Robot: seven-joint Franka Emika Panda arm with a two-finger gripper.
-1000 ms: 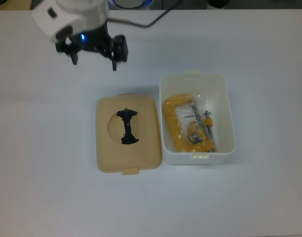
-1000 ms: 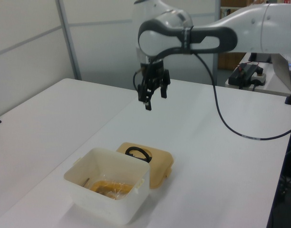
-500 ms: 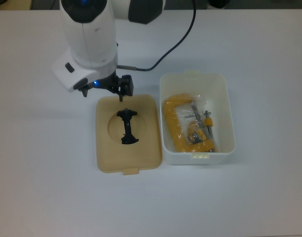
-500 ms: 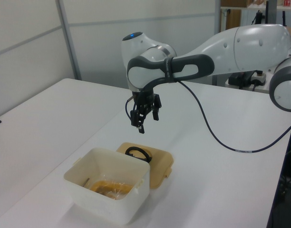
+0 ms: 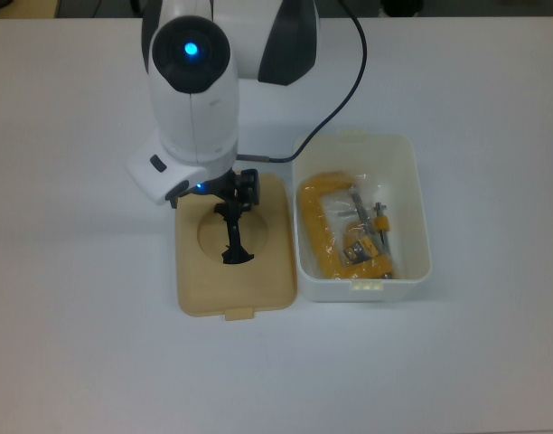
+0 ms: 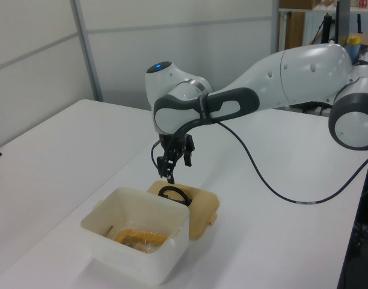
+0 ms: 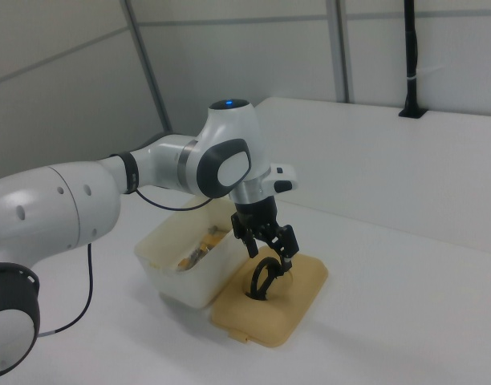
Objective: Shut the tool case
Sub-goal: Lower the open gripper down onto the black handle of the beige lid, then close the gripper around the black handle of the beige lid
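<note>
White table (image 5: pixel 78 344); yellow clamp (image 5: pixel 323 237) in clear bag inside tub.

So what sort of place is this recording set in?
Probably a robotics lab or office workroom: a plain white table, grey partition wall panels, and shelving with equipment behind the arm in the left view.

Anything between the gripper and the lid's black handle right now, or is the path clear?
Nothing lies between. In the left view the gripper hangs just above the black handle with only air in the gap.
</note>
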